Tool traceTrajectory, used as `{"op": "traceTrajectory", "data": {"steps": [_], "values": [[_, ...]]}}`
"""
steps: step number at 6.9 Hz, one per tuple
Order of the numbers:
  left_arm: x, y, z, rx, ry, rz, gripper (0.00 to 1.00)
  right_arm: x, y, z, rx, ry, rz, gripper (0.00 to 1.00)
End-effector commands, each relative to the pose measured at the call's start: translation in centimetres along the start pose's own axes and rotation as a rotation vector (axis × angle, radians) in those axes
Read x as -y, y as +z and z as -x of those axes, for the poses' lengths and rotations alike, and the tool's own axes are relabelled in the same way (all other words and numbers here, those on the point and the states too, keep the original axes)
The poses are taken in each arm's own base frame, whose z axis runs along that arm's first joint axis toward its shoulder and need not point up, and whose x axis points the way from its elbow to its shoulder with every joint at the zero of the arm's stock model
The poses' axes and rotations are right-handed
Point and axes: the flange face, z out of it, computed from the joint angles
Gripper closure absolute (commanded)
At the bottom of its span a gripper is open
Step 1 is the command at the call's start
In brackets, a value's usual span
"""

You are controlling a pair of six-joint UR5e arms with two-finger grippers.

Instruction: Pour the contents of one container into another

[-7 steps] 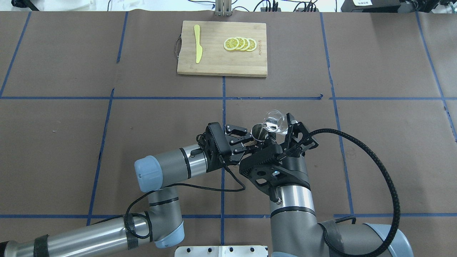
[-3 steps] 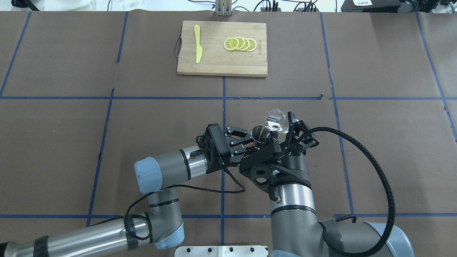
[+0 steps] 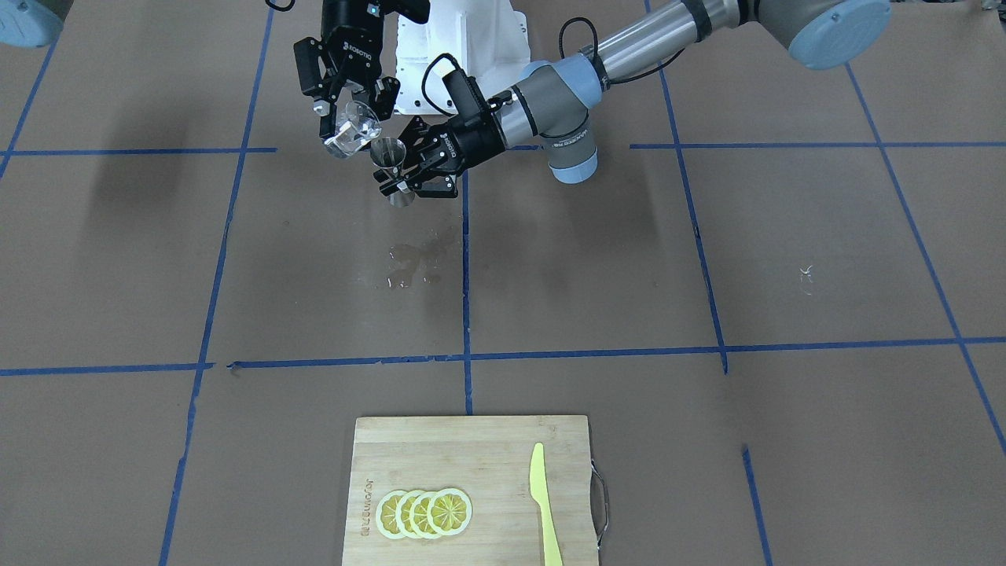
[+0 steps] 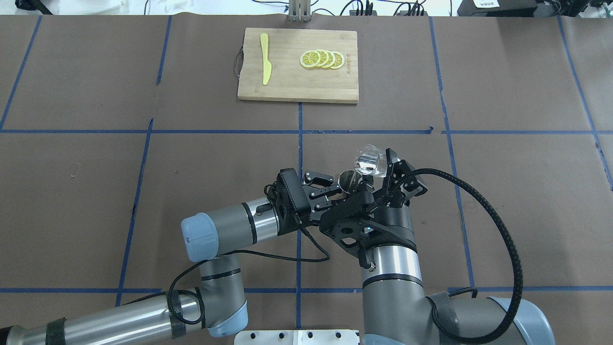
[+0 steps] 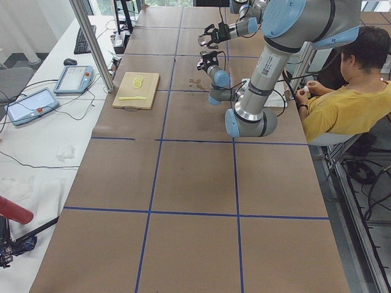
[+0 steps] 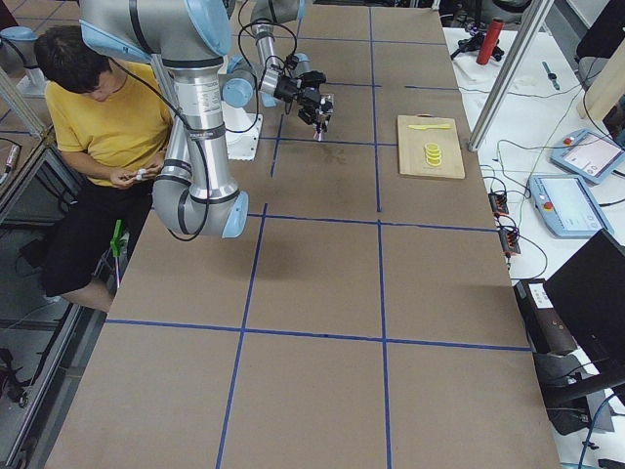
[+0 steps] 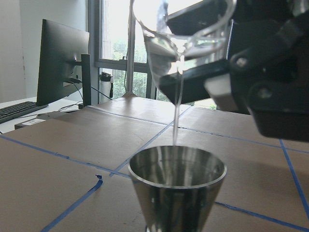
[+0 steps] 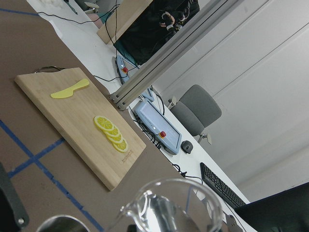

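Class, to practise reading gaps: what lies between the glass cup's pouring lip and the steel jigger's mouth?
A thin stream of clear liquid falls from the glass cup into the jigger; the left wrist view shows it.

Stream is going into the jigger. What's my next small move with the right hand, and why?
Probably hold the right hand at this tilt rather than tipping further. A thin stream falls from the glass cup into the jigger, inside its rim, and the left hand holds it upright. A wet patch on the table suggests spills come easily.
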Motion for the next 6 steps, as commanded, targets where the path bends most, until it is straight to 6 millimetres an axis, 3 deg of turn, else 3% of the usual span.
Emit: {"op": "traceTrajectory", "data": {"steps": [1,6], "values": [[-0.02,0.00,-0.07,0.000,-0.001,-0.001,1.00,0.23,-0.01,0.05,-0.005,-0.036,0.004,1.00],[-0.02,0.00,-0.07,0.000,-0.001,-0.001,1.00,0.58,0.09,-0.05,-0.021,-0.119,0.016,1.00]]}}
